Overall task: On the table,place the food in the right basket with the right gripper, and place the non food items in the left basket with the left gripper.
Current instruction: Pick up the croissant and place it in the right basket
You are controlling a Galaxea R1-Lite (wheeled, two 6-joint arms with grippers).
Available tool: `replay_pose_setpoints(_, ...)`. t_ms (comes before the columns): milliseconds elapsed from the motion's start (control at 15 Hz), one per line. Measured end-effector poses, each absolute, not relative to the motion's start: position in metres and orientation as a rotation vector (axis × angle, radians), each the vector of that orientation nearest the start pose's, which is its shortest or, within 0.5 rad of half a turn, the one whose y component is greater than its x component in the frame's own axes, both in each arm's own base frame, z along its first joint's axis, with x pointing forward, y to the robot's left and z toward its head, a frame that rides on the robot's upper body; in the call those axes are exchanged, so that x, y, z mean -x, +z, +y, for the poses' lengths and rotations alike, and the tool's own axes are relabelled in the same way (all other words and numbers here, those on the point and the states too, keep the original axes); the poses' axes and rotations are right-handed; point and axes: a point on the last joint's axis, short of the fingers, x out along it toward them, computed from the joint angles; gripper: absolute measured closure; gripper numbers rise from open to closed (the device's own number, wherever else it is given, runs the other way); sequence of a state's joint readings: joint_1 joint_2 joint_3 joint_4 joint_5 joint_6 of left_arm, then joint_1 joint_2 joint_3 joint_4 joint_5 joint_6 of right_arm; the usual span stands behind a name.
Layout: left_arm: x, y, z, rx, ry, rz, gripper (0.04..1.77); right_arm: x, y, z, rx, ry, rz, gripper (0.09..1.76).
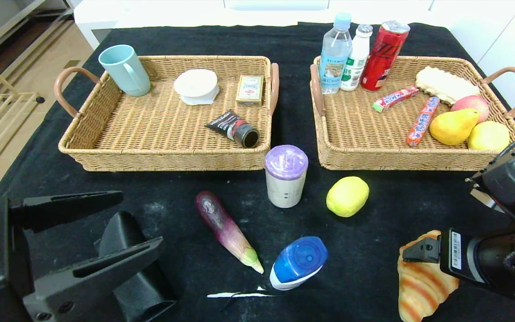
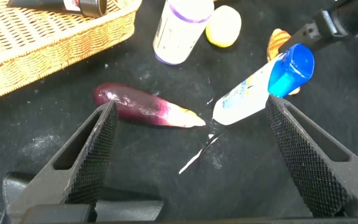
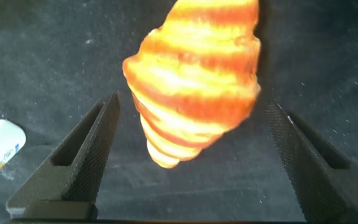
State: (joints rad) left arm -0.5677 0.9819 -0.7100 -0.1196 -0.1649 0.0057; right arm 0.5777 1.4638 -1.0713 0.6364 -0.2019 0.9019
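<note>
The right gripper (image 3: 191, 155) is held spread over the croissant (image 3: 194, 78) for a grasp; the left gripper (image 2: 191, 146) is spread, empty, above the bench (image 1: 172, 264).

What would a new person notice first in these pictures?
Probably the two wicker baskets side by side at the back of the black table, the left basket and the right basket, both already holding things. Nearer, the striped croissant lies between the open fingers of the right pincer.
</note>
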Motion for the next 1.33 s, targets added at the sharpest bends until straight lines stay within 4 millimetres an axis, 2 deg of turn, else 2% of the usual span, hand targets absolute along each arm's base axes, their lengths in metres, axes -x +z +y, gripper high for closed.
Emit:
replay_pose_setpoints(1200, -0.100, 0.261, -0.067, -0.038, -0.729, 0.140, 0.09, -0.189, 0.198, 0.116, -0.428, -0.133, 1.033, 0.14)
replay_pose_setpoints(1267, -0.100, 0.261, -0.067, -0.038, -0.729, 0.140, 0.09, -0.189, 0.197, 0.116, -0.426, -0.134, 1.035, 0.19)
replay_pose_setpoints(1333, -0.099, 0.261, -0.067, -0.038, -0.729, 0.140, 0.09, -0.189, 0.197, 0.116, -0.426, -0.134, 1.035, 0.37)
